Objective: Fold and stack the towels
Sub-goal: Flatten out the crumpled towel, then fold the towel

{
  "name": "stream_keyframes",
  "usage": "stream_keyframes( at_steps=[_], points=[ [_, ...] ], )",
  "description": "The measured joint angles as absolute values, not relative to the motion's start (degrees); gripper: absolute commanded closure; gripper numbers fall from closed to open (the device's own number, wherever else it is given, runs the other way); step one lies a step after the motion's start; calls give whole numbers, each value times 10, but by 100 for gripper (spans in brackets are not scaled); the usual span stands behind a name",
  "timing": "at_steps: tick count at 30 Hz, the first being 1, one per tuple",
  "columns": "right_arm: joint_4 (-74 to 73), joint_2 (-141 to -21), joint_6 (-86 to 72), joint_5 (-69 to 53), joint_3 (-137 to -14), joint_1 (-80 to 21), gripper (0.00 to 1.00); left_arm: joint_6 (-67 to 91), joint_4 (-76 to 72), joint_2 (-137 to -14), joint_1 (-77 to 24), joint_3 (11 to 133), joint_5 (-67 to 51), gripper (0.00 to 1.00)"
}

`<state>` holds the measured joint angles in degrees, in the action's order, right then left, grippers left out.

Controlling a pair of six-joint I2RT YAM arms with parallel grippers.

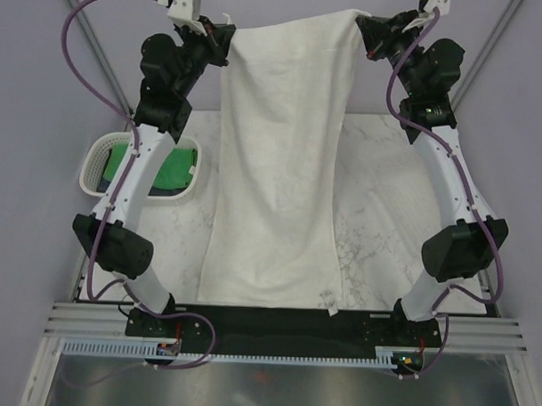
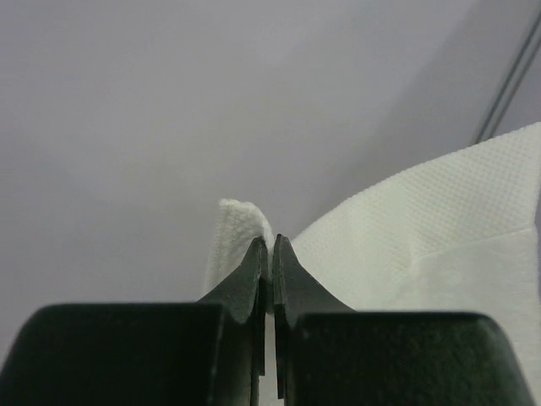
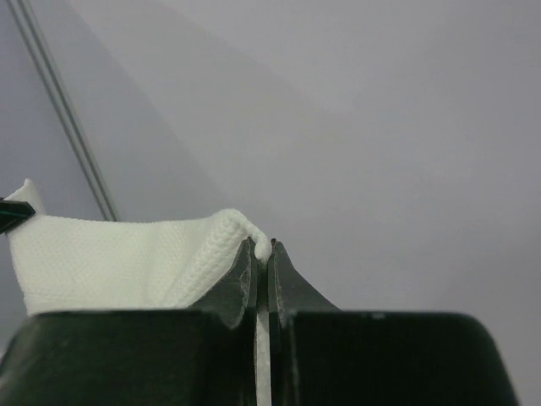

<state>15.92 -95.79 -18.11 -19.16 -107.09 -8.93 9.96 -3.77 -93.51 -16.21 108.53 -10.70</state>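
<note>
A large white towel [image 1: 281,168] hangs stretched between both arms, raised at the far side, its lower end lying on the table near the front edge. My left gripper [image 1: 231,34] is shut on its far left corner; in the left wrist view the left gripper [image 2: 270,244] pinches the white towel [image 2: 423,228]. My right gripper [image 1: 362,21] is shut on the far right corner, and the right wrist view shows the right gripper [image 3: 263,247] clamping the white towel's hem [image 3: 118,254]. A green towel [image 1: 172,168] lies in the basket at left. A navy towel shows under it.
A white perforated basket [image 1: 100,164] stands at the left of the marble table [image 1: 387,198], partly under the left arm. Purple cables loop from both arms. A metal frame post [image 1: 90,36] runs along the far left, another along the far right.
</note>
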Motion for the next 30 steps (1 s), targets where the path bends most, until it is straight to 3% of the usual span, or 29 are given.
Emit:
stream_keyframes(
  at_steps=[8, 14, 20, 30],
  points=[
    [163, -1112, -162, -180, -1202, -77, 100, 71, -86, -1097, -152, 1203, -79, 98],
    [205, -1157, -168, -195, -1224, -60, 100, 52, -117, -1147, -149, 1223, -75, 98],
    [257, -1169, -167, -222, -1132, -56, 100, 26, -164, -1154, -149, 1142, -62, 98],
    [302, -1155, -197, -275, -865, -56, 100, 12, -218, -1139, -139, 870, -54, 98]
  ],
)
